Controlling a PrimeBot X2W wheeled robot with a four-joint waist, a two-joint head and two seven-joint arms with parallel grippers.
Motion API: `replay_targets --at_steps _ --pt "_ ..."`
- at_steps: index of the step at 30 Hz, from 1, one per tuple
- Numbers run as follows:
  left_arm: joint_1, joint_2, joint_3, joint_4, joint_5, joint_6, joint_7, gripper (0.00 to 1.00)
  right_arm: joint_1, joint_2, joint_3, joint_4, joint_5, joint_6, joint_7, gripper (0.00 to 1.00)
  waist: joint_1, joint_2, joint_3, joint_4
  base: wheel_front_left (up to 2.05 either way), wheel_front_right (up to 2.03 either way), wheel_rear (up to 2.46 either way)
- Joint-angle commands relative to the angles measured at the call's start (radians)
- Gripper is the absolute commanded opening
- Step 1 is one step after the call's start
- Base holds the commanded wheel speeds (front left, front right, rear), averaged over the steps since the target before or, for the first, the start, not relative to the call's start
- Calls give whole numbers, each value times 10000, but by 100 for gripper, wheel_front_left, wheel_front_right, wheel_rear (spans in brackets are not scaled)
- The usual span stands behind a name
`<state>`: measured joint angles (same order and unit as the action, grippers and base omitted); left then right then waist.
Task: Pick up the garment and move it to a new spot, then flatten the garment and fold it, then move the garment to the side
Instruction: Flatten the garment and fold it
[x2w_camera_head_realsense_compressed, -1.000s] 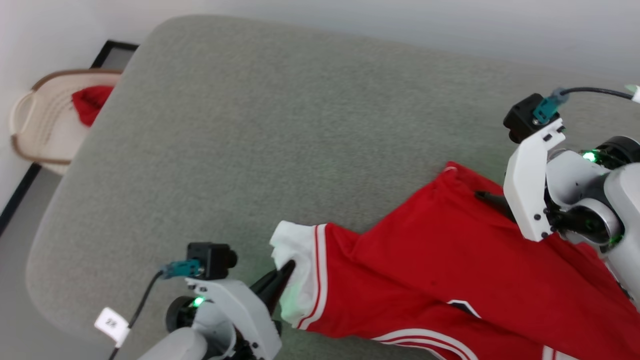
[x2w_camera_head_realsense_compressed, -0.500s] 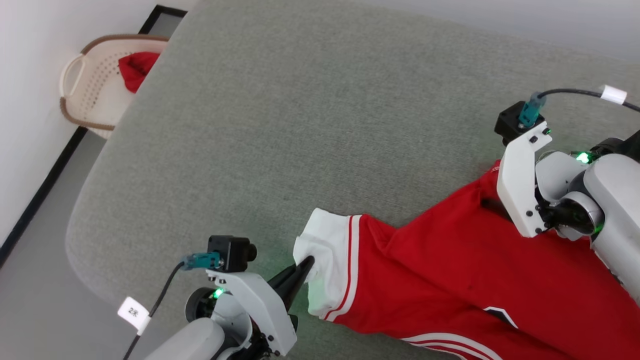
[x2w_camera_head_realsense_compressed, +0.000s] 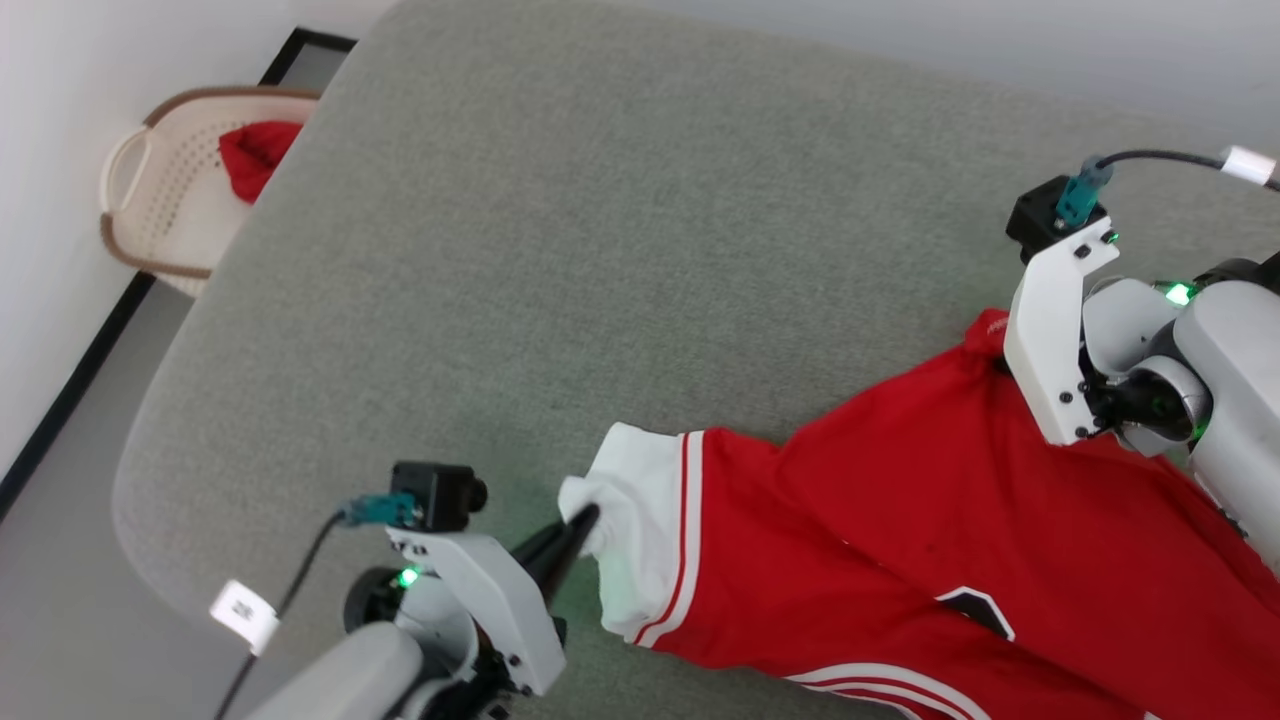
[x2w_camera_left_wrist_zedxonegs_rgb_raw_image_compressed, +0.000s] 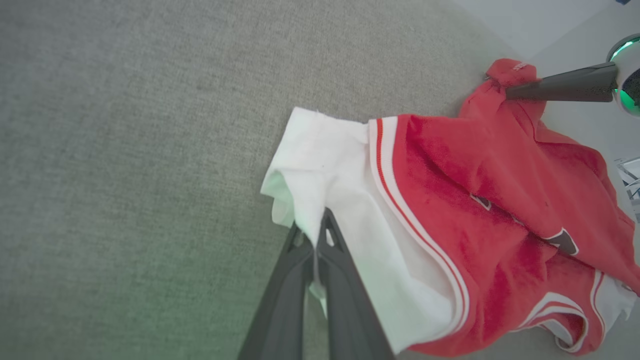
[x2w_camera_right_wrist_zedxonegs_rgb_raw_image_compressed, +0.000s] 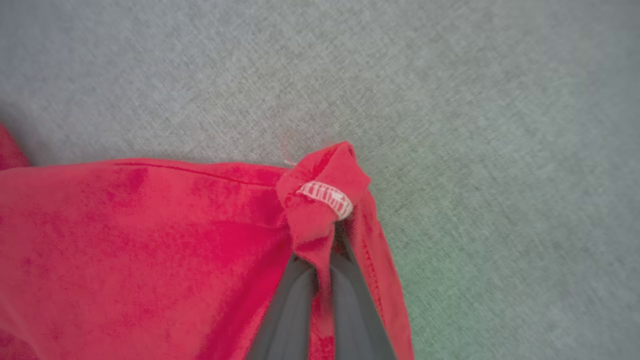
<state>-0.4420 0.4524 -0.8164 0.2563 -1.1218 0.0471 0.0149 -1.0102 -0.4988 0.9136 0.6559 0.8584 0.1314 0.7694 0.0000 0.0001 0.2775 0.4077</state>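
Red, limp jersey (x2w_camera_head_realsense_compressed: 900, 520) on the pad (x2w_camera_head_realsense_compressed: 600, 250) should drape and slip; left gripper (x2w_camera_head_realsense_compressed: 588, 517) pinches its sleeve (x2w_camera_head_realsense_compressed: 640, 490), right gripper (x2w_camera_left_wrist_zedxonegs_rgb_raw_image_compressed: 512, 91) its red corner (x2w_camera_right_wrist_zedxonegs_rgb_raw_image_compressed: 325, 175).

Head overhead, wrists close, sharing garment (x2w_camera_head_realsense_compressed: 900, 520)

The garment (x2w_camera_head_realsense_compressed: 900, 520) was soft, matt red knit cloth. Its white sleeve panel (x2w_camera_left_wrist_zedxonegs_rgb_raw_image_compressed: 340, 200), of the same dull fabric, was pinched between the left gripper's (x2w_camera_left_wrist_zedxonegs_rgb_raw_image_compressed: 314, 222) matt dark plastic fingers. At the tips of the right gripper (x2w_camera_right_wrist_zedxonegs_rgb_raw_image_compressed: 322, 260), whose fingers looked the same dull grey-black plastic, red cloth bunched around a small woven white tag (x2w_camera_right_wrist_zedxonegs_rgb_raw_image_compressed: 325, 197). Beyond both pairs of fingers spread the cushion (x2w_camera_head_realsense_compressed: 600, 250), a coarse grey-green weave, matt and nubbly. Behind the right fingers, the wrist bracket (x2w_camera_head_realsense_compressed: 1045, 330) was smooth white plastic with a faint sheen.
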Motion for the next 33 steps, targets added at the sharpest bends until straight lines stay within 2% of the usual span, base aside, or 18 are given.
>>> replay_targets --at_steps 1,10,17,25,33 --pt "-144 120 47 -40 -3 4 49 0 -129 -10 42 21 91 -12 -69 0 0 -1 -194 -189 0 0 0" --pt "-1041 1116 195 -626 51 241 1271 0 -554 -72 -5 -107 782 -12 -773 0 0 -1 -942 -803 0 0 0" --pt "-2683 2002 395 -830 265 288 2706 0 -998 -62 -282 62 1048 -12 -1635 0 0 -1 -1538 -1313 0 0 0" --pt "-5098 2300 554 184 619 -242 3887 0 -1818 29 -576 372 782 -12 -2733 0 0 -1 -2018 -1983 0 0 0" --pt "-7319 2103 567 1955 1275 -984 4102 0 -2629 283 -904 900 264 -12 -4093 0 0 -1 -2242 -2632 0 0 0"
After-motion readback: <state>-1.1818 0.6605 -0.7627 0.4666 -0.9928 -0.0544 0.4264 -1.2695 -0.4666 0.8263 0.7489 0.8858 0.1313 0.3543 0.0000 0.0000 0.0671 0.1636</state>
